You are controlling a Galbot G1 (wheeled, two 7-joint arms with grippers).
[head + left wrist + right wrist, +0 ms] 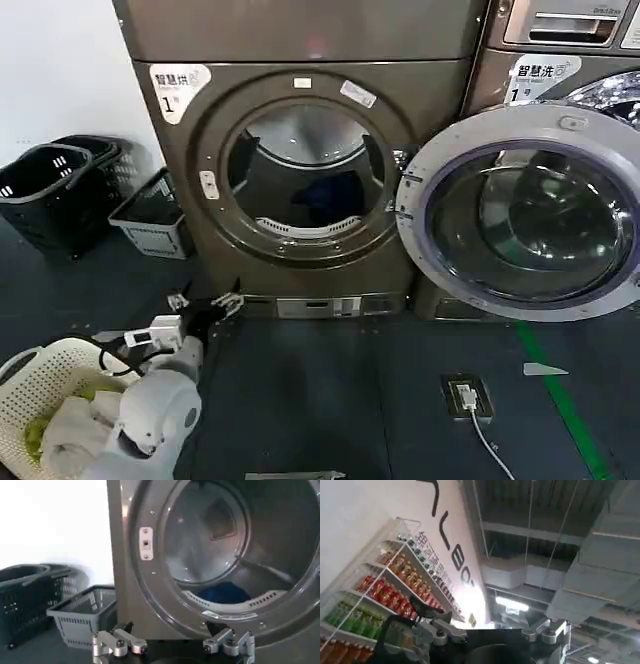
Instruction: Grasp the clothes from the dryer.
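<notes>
The bronze dryer (300,150) stands ahead with its round porthole open. Its silver-rimmed glass door (520,215) is swung out to the right. The dark blue clothes (325,195) lie low at the back of the drum, also seen as the clothes (225,592) in the left wrist view. My left gripper (207,299) hovers low in front of the dryer's lower left corner, open and empty. It is well short of the porthole rim (150,585), and its fingers (120,642) are spread wide. My right gripper (492,630) is open, empty and pointed up toward the ceiling.
Two black baskets (50,190) and a grey basket (150,215) stand left of the dryer. A white basket (30,385) with pale laundry sits at my lower left. A second bronze machine (560,60) stands behind the open door. A floor socket with cable (467,395) lies on the dark floor.
</notes>
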